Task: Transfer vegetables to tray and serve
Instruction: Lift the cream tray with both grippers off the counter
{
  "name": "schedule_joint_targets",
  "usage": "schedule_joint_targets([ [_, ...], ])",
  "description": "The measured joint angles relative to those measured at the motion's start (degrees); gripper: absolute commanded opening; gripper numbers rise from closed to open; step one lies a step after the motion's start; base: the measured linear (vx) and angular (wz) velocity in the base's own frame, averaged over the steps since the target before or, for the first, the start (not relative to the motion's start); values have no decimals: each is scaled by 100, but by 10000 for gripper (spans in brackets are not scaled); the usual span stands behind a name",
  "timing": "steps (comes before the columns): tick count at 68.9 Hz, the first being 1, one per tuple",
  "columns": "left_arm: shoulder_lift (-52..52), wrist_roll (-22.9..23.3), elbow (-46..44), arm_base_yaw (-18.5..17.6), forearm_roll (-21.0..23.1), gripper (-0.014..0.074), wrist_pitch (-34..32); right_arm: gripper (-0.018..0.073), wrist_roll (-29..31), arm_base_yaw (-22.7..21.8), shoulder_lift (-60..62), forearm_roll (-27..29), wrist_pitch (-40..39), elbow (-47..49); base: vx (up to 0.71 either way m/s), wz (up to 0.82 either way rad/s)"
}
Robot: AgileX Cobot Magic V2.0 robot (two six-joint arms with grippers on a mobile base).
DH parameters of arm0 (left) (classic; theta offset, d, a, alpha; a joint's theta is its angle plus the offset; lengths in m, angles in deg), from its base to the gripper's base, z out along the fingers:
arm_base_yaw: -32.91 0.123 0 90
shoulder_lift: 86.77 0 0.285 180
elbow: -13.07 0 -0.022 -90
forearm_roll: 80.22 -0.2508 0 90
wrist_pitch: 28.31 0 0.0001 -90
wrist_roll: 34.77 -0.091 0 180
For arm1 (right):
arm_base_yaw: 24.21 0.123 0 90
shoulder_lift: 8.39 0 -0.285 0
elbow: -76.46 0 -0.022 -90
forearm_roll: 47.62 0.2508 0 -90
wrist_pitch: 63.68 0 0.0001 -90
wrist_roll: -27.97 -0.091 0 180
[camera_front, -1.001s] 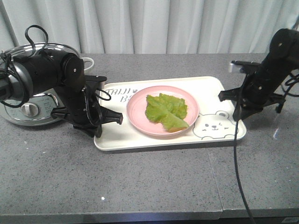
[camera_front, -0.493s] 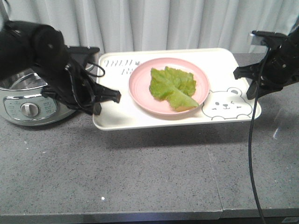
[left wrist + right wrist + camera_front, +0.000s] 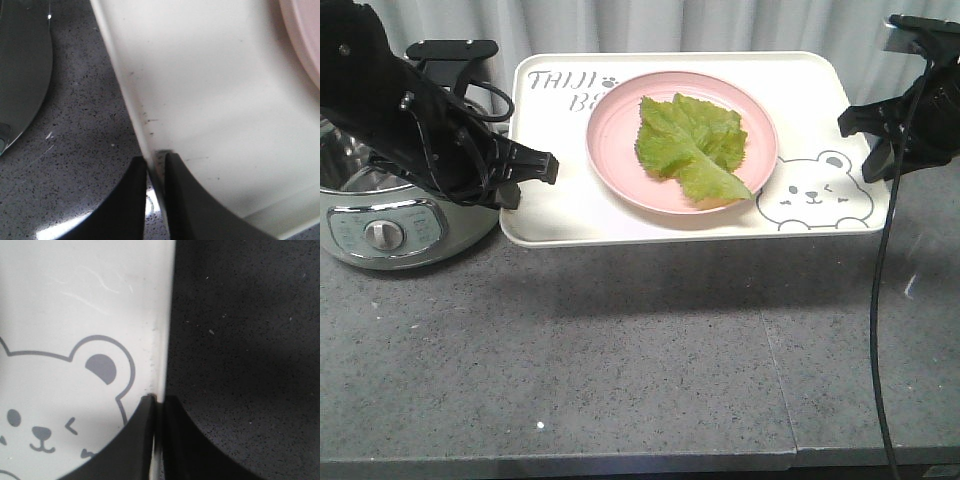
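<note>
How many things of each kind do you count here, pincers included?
Tray: 1
Pink plate: 1
Lettuce pile: 1
Cooker: 1
Pincers: 2, left pincer and right pincer
Total: 6

Electric cooker (image 3: 380, 235), left: left side cut by the picture edge, top hidden behind the left arm (image 3: 410, 110). Lettering on the tray (image 3: 570, 210): second line's end hidden by the pink plate (image 3: 610, 150). Bear drawing (image 3: 60, 400), right wrist view: cut off left and below; plate, left wrist view: a blurred sliver at right.
</note>
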Motion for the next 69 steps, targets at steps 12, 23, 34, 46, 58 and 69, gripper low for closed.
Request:
schedule_joint_targets([
  [12,0,0,6,0,0,-6,7,-6,0,0,7,0,12,0,0,0],
  [23,0,0,6,0,0,-7,7,-6,0,0,7,0,12,0,0,0],
  [34,0,0,6,0,0,-6,11,-6,0,0,7,0,13,0,0,0],
  [46,0,-5,6,0,0,-6,17,-6,0,0,7,0,18,0,0,0],
  [58,0,-5,6,0,0,-6,17,-6,0,0,7,0,18,0,0,0],
  [69,0,-5,6,0,0,-6,17,-6,0,0,7,0,18,0,0,0],
])
